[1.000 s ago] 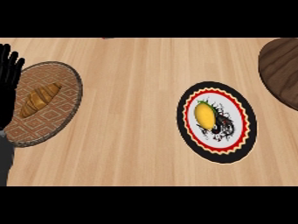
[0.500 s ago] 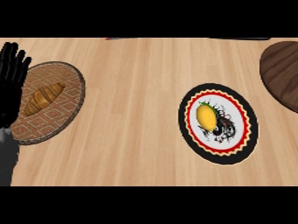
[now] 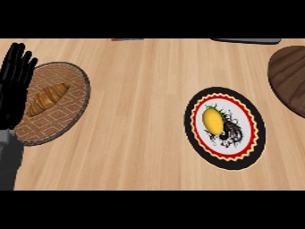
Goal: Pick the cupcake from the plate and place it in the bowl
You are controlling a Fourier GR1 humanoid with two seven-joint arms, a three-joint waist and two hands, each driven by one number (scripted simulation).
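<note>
One bowl (image 3: 300, 80) partly beyond right edge

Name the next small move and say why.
Probably bring the right hand into view toward the yellow cupcake on the round black-and-red-rimmed plate. The cupcake sits untouched, nearer the dark wooden bowl at right, and the black left hand rests open at the far left edge.

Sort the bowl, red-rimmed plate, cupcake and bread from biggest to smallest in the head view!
1. The bowl or the red-rimmed plate: unsure, the view's edge cuts the bowl off.
2. The bread.
3. The cupcake.
</note>
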